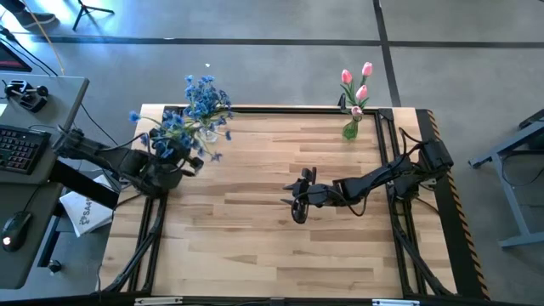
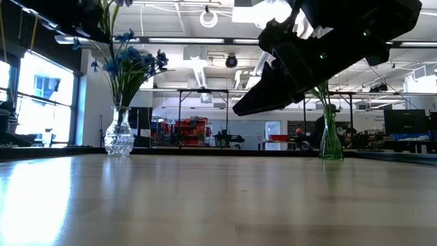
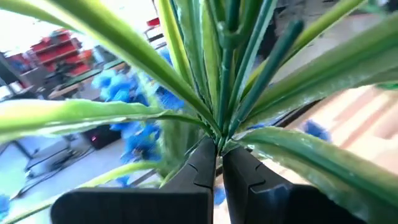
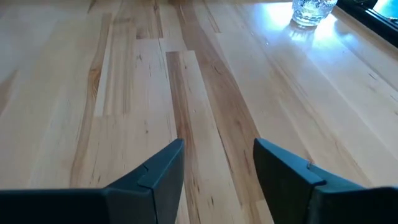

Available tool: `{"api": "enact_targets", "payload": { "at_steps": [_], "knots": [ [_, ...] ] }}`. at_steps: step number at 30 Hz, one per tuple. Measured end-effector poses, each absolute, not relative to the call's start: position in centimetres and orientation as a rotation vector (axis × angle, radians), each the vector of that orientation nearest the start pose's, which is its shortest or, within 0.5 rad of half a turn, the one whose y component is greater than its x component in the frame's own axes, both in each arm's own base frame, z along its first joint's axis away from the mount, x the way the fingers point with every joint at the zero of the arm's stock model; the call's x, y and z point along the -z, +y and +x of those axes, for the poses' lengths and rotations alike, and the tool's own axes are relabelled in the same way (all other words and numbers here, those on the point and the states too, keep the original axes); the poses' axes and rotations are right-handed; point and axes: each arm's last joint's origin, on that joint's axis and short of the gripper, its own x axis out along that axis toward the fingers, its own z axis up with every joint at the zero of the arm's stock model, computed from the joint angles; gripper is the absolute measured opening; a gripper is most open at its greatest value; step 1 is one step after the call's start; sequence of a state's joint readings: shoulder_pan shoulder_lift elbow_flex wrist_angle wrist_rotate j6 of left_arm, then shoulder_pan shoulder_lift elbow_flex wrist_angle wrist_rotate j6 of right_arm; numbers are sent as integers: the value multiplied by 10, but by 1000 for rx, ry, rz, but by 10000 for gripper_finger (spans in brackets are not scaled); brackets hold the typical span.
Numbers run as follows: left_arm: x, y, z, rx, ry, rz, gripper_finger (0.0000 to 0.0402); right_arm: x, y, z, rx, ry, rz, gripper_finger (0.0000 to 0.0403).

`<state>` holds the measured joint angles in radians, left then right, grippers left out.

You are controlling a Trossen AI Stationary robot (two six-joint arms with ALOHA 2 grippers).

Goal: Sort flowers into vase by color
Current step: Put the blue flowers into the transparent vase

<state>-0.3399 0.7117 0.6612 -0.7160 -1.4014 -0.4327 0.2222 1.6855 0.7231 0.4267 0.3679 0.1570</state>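
Two vases stand on my table (image 1: 255,212), a butcher-block top of pale wood strips with a dark frame along its edges.

Item: clear cut-glass vase (image 2: 119,139), bulbous and faceted, at the far left edge. It holds blue flowers (image 1: 201,100), clusters of small blossoms on thin green stems with long strap-like leaves.

Item: slim green glass vase (image 2: 331,140), narrow-necked, at the far edge toward the right. It holds pink tulips (image 1: 355,81), single smooth heads on straight stems.

Item: my left gripper (image 3: 219,167), dark and matte, beside the clear vase at the table's left edge. Its jaws are pressed together on a blue flower stem (image 3: 219,134) right where the leaves fan out; glossy green leaves crowd all around the fingers and block most of the outlook.

Item: my right gripper (image 1: 299,197), raised over the bare middle of the table, well apart from both vases. Its jaws stand half open with nothing between them, only wood grain below.

Beyond the table: a desk with keyboard (image 1: 19,146) and mouse (image 1: 14,229) to the left.
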Motion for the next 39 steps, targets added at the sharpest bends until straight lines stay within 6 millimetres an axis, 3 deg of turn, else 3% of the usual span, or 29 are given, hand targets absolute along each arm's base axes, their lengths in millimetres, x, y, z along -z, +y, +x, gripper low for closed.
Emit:
{"api": "enact_targets", "payload": {
  "at_steps": [13,24,39],
  "knots": [
    [-243,4,119,-1211,330,222,0,-151,61,315,181,500,-7,188],
    [-243,9,123,-1186,344,136,0,-151,61,315,181,499,-6,188],
    [-244,35,129,-1124,449,-19,0,-151,61,315,180,498,-9,188]
  ]
}}
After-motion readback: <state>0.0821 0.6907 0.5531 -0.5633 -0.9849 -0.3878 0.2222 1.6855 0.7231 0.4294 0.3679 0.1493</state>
